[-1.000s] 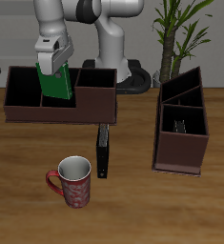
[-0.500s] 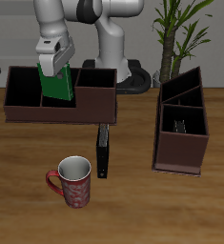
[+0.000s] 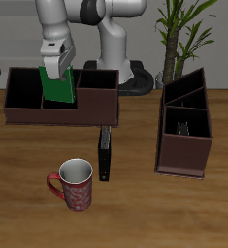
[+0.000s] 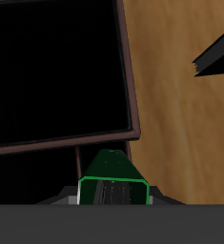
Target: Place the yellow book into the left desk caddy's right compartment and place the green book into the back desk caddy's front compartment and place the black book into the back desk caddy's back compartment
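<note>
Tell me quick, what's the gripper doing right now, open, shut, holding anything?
Gripper: shut on the green book, holding it upright over the back caddy.

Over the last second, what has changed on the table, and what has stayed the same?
The end effector, shut on the green book, moved slightly down over the back desk caddy, lowering the book with it. Nothing was released. The black book, the red mug and the other desk caddy have not moved.
</note>
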Motion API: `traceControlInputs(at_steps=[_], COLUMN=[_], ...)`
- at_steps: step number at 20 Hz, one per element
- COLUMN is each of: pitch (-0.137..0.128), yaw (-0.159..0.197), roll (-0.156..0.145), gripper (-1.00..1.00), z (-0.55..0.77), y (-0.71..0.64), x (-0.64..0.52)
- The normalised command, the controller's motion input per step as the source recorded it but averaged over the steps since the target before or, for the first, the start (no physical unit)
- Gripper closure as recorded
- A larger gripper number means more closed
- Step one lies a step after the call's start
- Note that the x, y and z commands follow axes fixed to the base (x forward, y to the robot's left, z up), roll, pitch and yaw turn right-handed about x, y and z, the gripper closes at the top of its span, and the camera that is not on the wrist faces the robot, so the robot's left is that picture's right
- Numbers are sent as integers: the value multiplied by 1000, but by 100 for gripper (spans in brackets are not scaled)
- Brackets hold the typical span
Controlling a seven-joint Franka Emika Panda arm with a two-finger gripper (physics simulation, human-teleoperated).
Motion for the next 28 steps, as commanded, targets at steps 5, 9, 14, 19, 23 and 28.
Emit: traceControlInputs(at_steps=[5,9,14,19,23,28], pitch=[30,48,41,37,39,-10], yaw=[36,19,-5,-21,-39,-19], roll=[-2,-1,-8,-14,-25,-2], gripper=[100,100,100,100,-100,-100], z=[-108,-239,-192,-137,-50,40], y=[44,32,-14,-12,-32,-9], x=[28,3,-14,1,20,28])
